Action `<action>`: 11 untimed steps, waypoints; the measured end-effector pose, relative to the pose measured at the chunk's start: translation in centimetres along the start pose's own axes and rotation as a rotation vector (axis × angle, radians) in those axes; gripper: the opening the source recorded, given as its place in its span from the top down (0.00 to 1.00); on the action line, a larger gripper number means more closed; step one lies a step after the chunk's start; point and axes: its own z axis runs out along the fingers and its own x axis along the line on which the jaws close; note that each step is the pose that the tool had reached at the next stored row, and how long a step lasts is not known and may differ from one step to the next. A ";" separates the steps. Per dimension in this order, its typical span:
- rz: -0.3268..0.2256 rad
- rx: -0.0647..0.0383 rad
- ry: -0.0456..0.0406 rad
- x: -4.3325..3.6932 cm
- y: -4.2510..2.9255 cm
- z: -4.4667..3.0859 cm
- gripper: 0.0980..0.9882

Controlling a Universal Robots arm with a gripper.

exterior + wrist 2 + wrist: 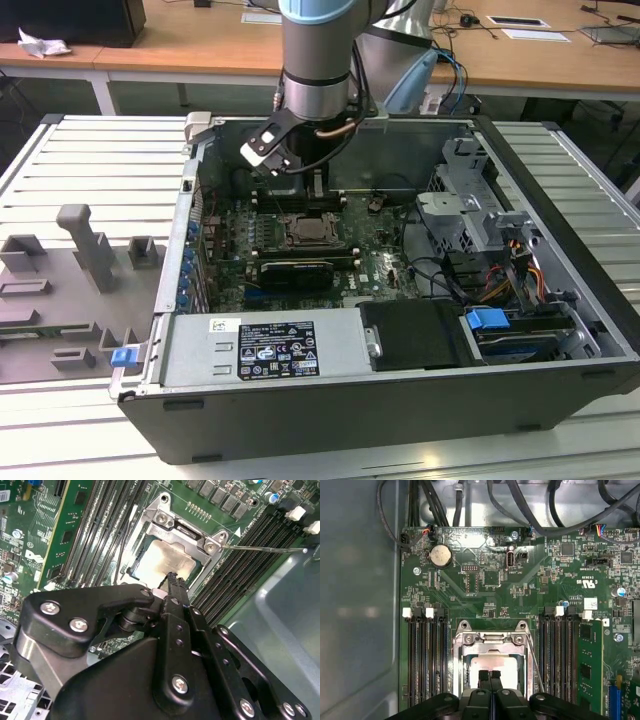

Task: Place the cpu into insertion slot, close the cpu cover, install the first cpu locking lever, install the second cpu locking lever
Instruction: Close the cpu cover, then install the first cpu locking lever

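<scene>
The cpu [507,664] lies flat in the slot [465,676] at the middle of the board [485,580], between two banks of memory slots [425,655], with the cover [492,639] down around it. The gripper [490,674] hangs over the cpu's face, fingers [484,676] pressed together, pinching nothing. A thin lever [265,548] reaches across one bank.

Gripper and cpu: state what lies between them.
Nothing. In both wrist views the shut gripper has its tips right over the cpu and its bare silvery face, inside the cpu cover window. Whether they touch cannot be told.
</scene>
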 end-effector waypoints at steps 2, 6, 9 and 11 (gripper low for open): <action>0.000 0.000 0.0000 0.00 -0.02 0.00 0.99; 0.000 0.000 -0.0001 0.00 -0.03 -0.09 0.99; 0.000 0.000 -0.0001 0.01 -0.02 -0.18 0.99; 0.000 0.000 -0.0010 0.01 -0.02 -0.24 0.99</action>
